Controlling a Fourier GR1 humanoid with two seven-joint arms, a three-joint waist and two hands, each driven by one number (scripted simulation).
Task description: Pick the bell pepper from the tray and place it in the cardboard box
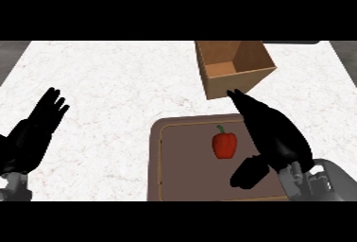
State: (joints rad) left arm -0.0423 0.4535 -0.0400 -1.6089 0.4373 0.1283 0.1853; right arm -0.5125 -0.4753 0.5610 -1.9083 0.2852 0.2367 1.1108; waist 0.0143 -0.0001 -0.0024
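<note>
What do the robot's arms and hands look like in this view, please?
Both the left hand and the right hand are plain black, with slender fingers and a thick thumb. Each sits on a grey forearm with lighter mechanical parts at the wrist.

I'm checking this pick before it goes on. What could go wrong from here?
The right hand is open beside the bell pepper, not around it; closing from the side might nudge it across the tray. The cardboard box stands just beyond the fingertips, so a low carry could bump its near wall.
</note>
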